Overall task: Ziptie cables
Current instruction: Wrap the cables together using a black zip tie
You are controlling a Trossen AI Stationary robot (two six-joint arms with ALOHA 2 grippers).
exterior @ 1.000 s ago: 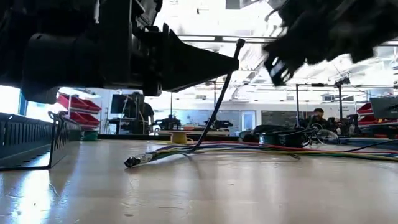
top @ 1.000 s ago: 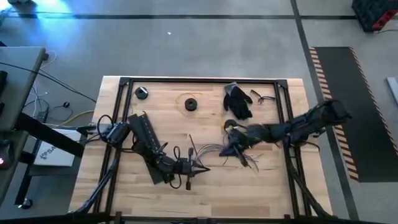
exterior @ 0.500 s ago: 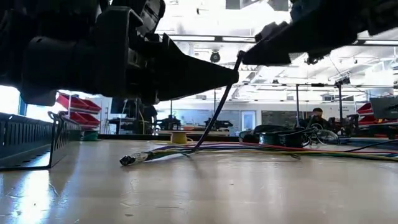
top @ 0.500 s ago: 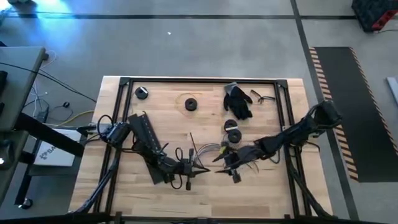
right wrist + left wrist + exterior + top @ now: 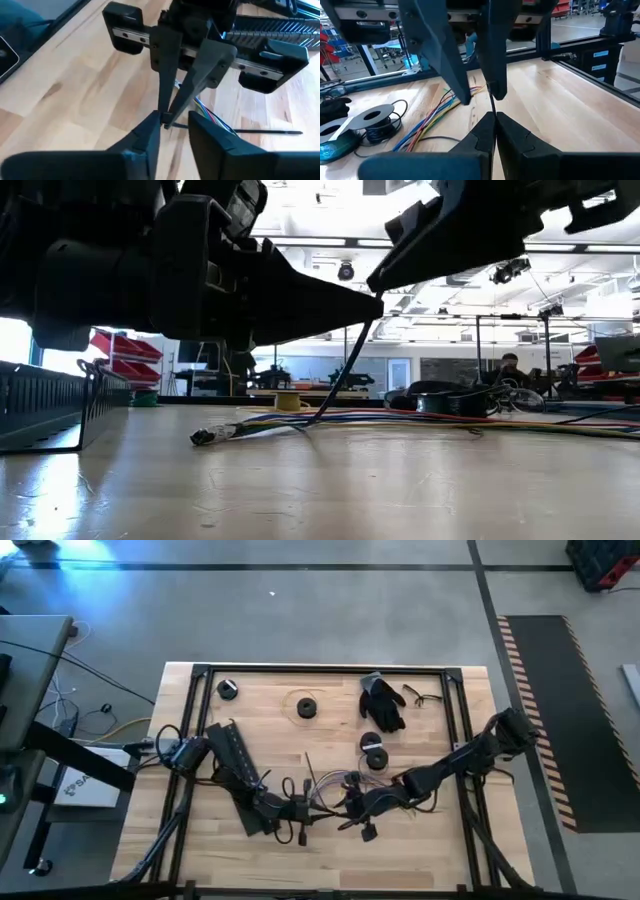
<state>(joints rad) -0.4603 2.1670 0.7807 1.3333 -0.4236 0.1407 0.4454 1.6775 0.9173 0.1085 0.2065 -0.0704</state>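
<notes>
The cables (image 5: 335,785) lie as a loose bundle of coloured wires on the wooden table; their ends (image 5: 215,435) rest flat on it. A thin black zip tie (image 5: 345,365) rises slanting from the bundle to my left gripper (image 5: 495,116), which is shut on it and points toward the table's right. My right gripper (image 5: 174,120) faces it, open. Its two fingers (image 5: 452,70) stand on either side of the tie and of the left fingertips (image 5: 164,121). Whether they touch, I cannot tell. My left gripper pinches the zip tie's upper end (image 5: 492,106) between the very tips of its two fingers. The fingers lie about level, coming from the table's left. The strap runs straight down from the tips to the bundle (image 5: 312,418), where its lower end sticks out beyond the wires.
A black slotted duct (image 5: 235,775) lies under the left arm. Black spools (image 5: 306,707) (image 5: 375,752), a black glove (image 5: 383,700) and glasses (image 5: 425,695) lie at the far side. A black frame rail (image 5: 320,669) borders the table.
My right gripper has swung toward the table's left and near edge, from beside the spool to the left gripper's tips. It now straddles the zip tie's upper end. The left gripper, the tie and the cables have kept their place.
</notes>
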